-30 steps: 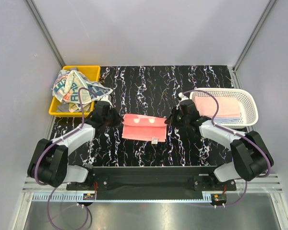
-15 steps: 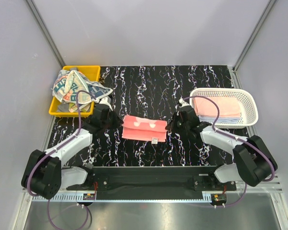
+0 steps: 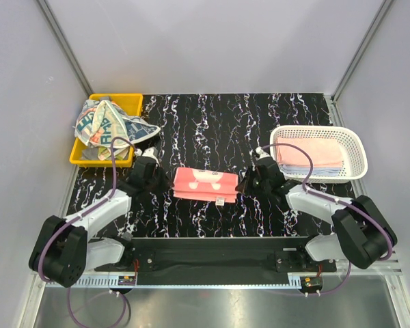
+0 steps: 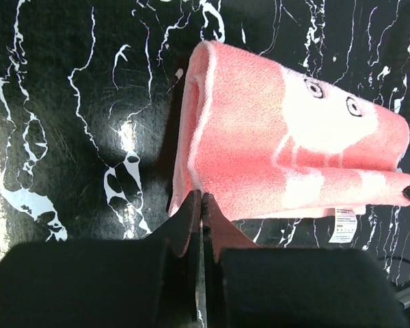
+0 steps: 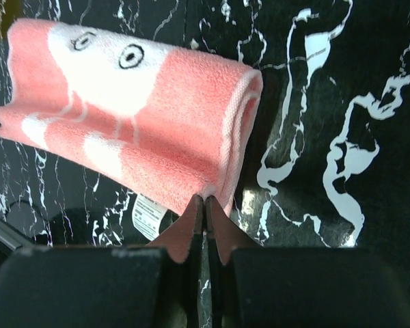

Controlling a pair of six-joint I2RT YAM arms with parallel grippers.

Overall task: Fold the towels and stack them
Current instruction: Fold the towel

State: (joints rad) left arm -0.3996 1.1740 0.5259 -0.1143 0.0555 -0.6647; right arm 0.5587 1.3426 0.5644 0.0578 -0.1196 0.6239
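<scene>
Pink rabbit-print towel [image 3: 205, 184] sits mid-table folded narrower than a second ago, left gripper [image 4: 201, 199] clamped on its left corner, right gripper [image 5: 205, 199] pinching its right corner, so both should probably let go together, edges kept square.

Your top camera sits high behind the arm bases and looks down and forward over the whole table [image 3: 212, 116]. Each wrist camera looks close along its own fingers, past the left gripper [image 4: 202, 197] or the right gripper [image 5: 205, 199]. They face in from opposite ends of the pink rabbit-print towel [image 3: 206, 184], which all three views share. The dark tip at the right edge of your left wrist view may be the other gripper.
</scene>
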